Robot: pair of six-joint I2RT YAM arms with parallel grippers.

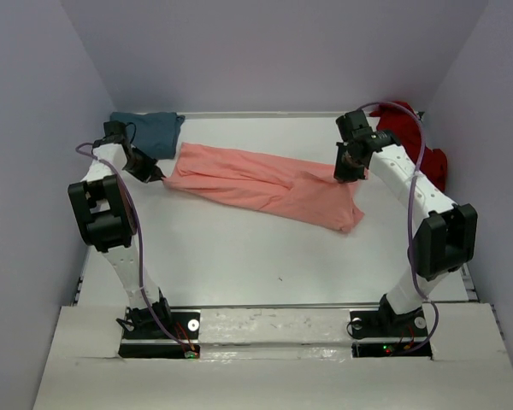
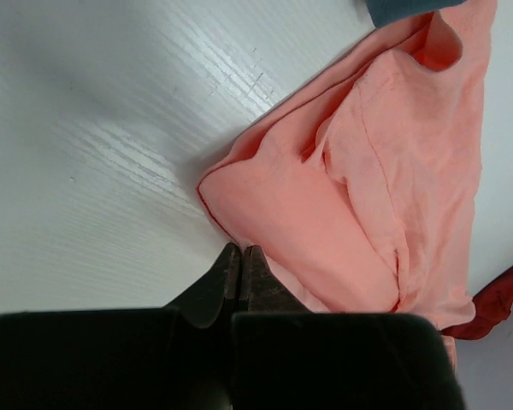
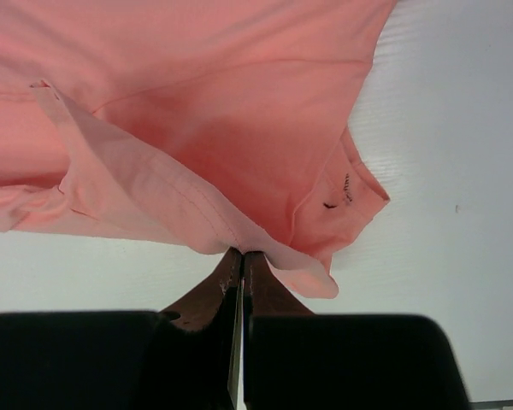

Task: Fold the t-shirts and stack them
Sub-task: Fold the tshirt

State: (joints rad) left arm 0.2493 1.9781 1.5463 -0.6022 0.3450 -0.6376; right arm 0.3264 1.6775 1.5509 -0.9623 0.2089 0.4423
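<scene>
Table: left hand, right hand clamp salmon shirt; neck print right-wrist only.

No word, brand or number can be read in any of the three views. The only print is a pair of tiny dark marks on the salmon-pink cotton t-shirt, just inside its neckline, at about three o'clock from the middle of the right wrist view. They are too small to make out.
</scene>
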